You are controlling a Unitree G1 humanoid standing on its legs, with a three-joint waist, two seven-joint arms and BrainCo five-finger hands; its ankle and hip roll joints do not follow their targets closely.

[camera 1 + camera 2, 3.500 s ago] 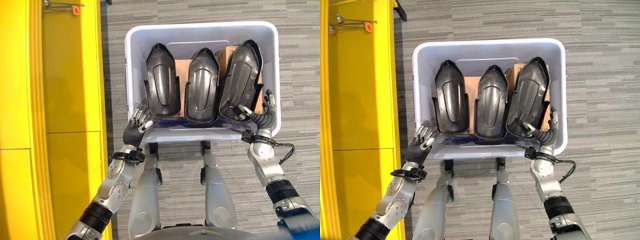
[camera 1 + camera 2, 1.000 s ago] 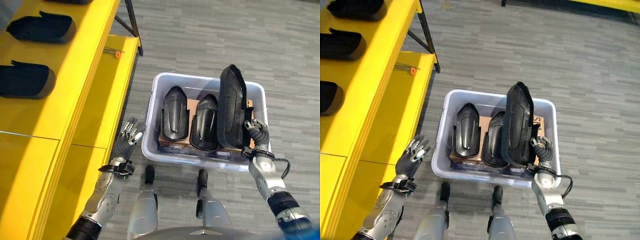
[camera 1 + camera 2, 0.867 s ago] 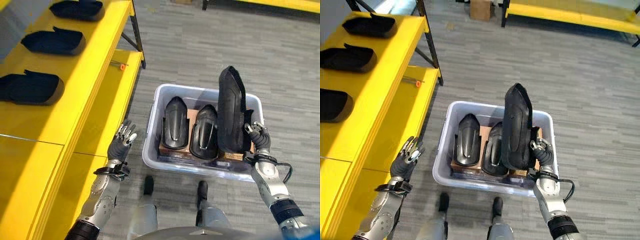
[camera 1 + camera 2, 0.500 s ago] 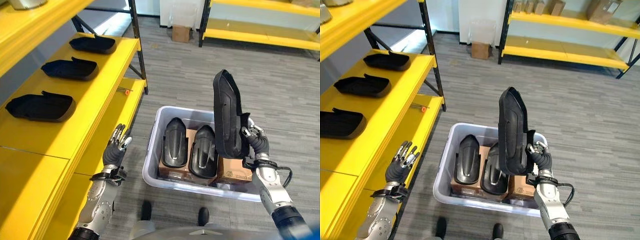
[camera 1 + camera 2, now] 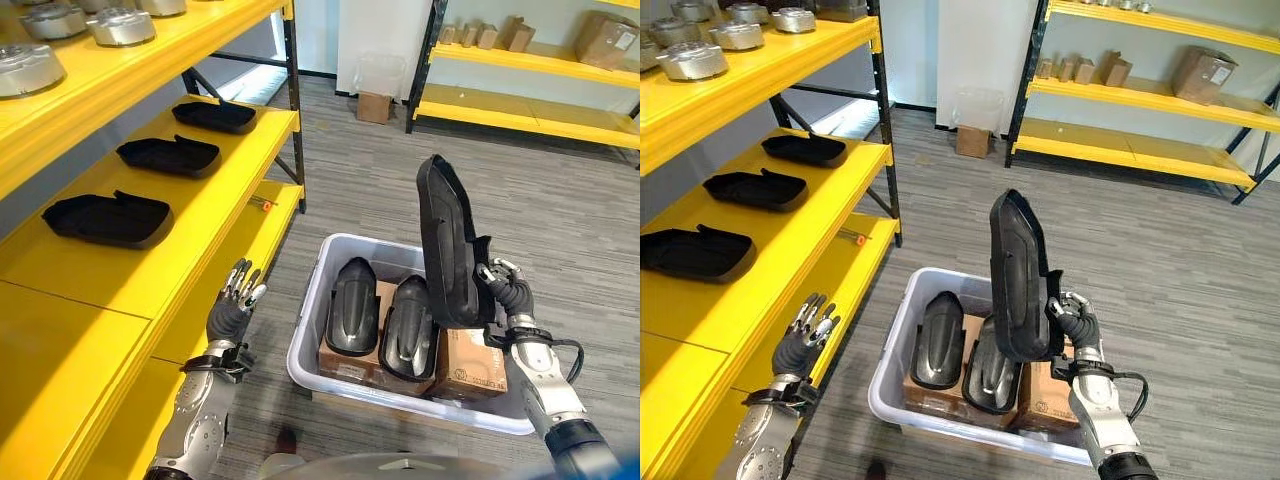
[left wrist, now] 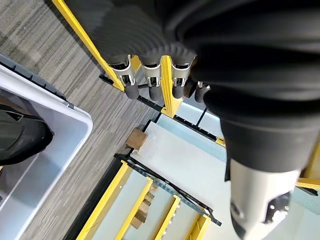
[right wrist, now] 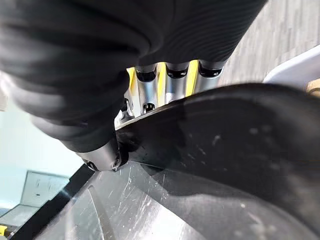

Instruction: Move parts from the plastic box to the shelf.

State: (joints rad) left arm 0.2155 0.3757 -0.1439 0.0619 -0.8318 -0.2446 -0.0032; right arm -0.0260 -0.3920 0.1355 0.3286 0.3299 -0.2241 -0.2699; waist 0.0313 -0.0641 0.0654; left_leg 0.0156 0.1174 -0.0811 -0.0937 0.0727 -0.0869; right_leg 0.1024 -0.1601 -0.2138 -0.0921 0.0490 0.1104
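Grey floor, yellow shelf [image 5: 120,262] at left | right hand [image 5: 505,296] clamped on part [image 5: 445,240] by its lower edge, upright above box [image 5: 310,345]; left hand [image 5: 231,312] fingers straight, empty | part looks stiff, light, slick; top-heavy, so grip low, steady top

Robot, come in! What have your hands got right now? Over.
Right robot hand shut on black part, held upright above plastic box. Left robot hand open, empty, beside yellow shelf. Two parts left in box.

Black parts [image 5: 447,240], pale-grey box [image 5: 310,340], yellow shelf [image 5: 190,235]
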